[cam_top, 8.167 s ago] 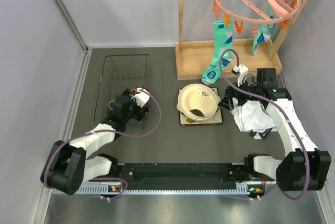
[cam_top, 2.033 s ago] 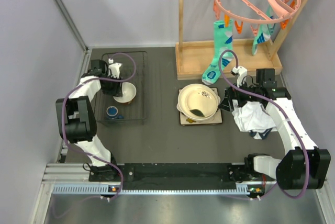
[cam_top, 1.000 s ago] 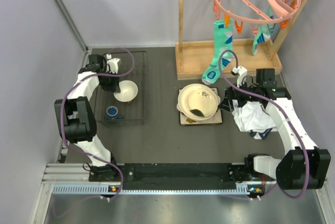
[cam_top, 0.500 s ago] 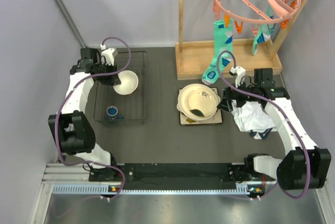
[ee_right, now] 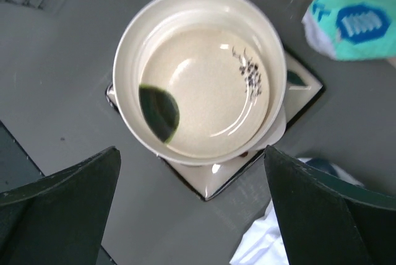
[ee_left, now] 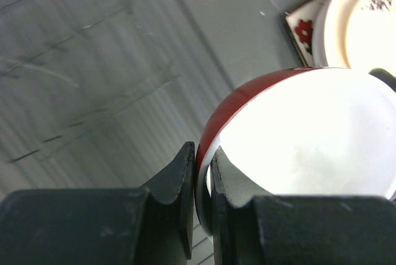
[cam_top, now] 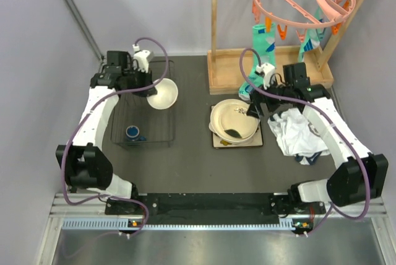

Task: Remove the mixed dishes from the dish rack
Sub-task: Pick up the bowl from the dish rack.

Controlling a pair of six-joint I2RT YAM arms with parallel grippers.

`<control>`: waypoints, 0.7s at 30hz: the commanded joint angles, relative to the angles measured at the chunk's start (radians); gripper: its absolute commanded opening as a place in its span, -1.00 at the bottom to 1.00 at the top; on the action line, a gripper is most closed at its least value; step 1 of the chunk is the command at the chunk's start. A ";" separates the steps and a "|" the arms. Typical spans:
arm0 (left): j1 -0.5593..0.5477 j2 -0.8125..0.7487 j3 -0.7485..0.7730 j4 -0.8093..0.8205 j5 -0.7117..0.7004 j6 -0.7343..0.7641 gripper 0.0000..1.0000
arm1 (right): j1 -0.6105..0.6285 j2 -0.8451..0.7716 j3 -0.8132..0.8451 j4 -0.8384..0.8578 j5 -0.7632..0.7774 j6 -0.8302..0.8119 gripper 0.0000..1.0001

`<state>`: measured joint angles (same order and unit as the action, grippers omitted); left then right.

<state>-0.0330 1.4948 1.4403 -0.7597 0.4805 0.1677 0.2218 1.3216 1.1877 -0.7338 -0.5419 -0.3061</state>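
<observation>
- A small round bowl (cam_top: 163,94), white inside and red outside, is held up in the air by the left arm's fingers (ee_left: 179,181). It is over the right edge of the black wire dish rack (cam_top: 120,116) and is not resting on it.
- These fingers are clamped together on the bowl's rim, one inside and one outside. The thin rim is likely pinched because the round body is too wide to be gripped.
- The bowl is round, so no long side can be picked out. Its mouth seems to be turned up and a little to the right, but the wrist view is washed out by glare, so the tilt cannot be told for sure.
- A dark blue mug (cam_top: 132,132) is seen in the near part of the rack.
- A stack of large cream dishes (cam_top: 234,121) is set on a square cream floral plate (ee_right: 207,186) on the dark grey surface (cam_top: 192,166), to the right of the rack. Dishes are probably piled there so that unloaded things are kept in one spot.
- The right arm's fingers (ee_right: 62,197) are spread wide apart above that stack, and nothing is held between them.
</observation>
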 commanded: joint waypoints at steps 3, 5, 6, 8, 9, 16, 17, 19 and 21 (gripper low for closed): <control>-0.192 -0.033 0.023 0.057 -0.115 -0.066 -1.00 | 0.109 0.113 0.254 0.007 0.102 0.110 0.95; -0.214 -0.018 0.026 0.071 -0.131 -0.091 -1.00 | 0.131 0.149 0.312 0.010 0.100 0.163 0.94; -0.226 -0.013 0.028 0.079 -0.134 -0.100 -1.00 | 0.131 0.186 0.331 0.017 0.088 0.185 0.92; -0.238 -0.001 0.031 0.105 -0.151 -0.123 -1.00 | 0.133 0.221 0.386 0.016 0.045 0.251 0.89; -0.249 0.001 0.029 0.115 -0.154 -0.131 -1.00 | 0.133 0.261 0.403 0.016 0.028 0.272 0.89; -0.332 0.027 -0.001 0.209 -0.276 -0.148 -1.00 | 0.169 0.407 0.588 -0.039 -0.035 0.363 0.88; -0.338 0.030 -0.006 0.220 -0.301 -0.151 -1.00 | 0.174 0.419 0.601 -0.044 -0.042 0.366 0.88; -0.357 0.038 -0.018 0.252 -0.324 -0.157 -1.00 | 0.182 0.444 0.624 -0.044 -0.050 0.378 0.88; -0.370 0.045 -0.024 0.273 -0.356 -0.158 -1.00 | 0.191 0.455 0.628 -0.042 -0.058 0.384 0.86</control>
<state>-0.3779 1.5448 1.4208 -0.6315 0.1864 0.0452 0.3851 1.7641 1.7477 -0.7712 -0.5526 0.0315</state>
